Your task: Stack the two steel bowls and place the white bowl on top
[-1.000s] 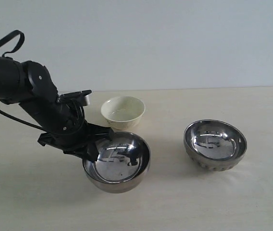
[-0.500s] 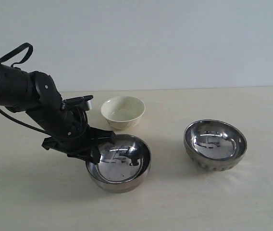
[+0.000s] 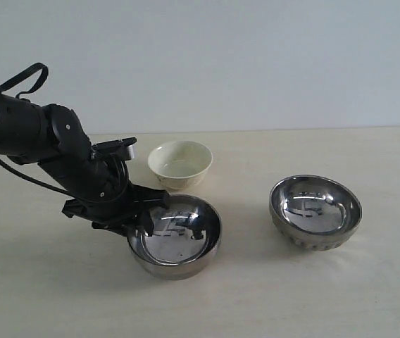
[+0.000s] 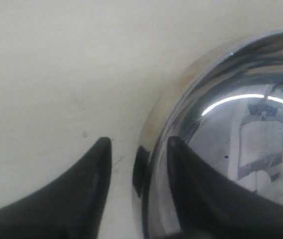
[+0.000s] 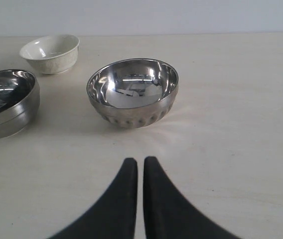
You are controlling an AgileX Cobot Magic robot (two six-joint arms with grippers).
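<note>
A smooth steel bowl (image 3: 179, 236) (image 4: 231, 124) (image 5: 2, 99) sits at the table's front left. My left gripper (image 3: 151, 215) (image 4: 139, 144) is open and straddles its near-left rim, one finger inside the bowl and the other outside, with a gap to the wall. The ribbed steel bowl (image 3: 315, 210) (image 5: 133, 92) stands apart at the right. Behind the smooth bowl is the small white bowl (image 3: 179, 163) (image 5: 50, 52), upright and empty. My right gripper (image 5: 140, 162) is shut on nothing, well above the table and well back from the ribbed bowl, and out of the exterior view.
All three bowls rest on a pale cream table (image 3: 256, 296) with a plain light wall behind it. The left arm (image 3: 31, 134) and its cable reach in from the left edge.
The left arm has lowered and swung slightly right, settling over the smooth bowl's rim. The smooth bowl has shifted a little to the right. The other two bowls have not moved.
</note>
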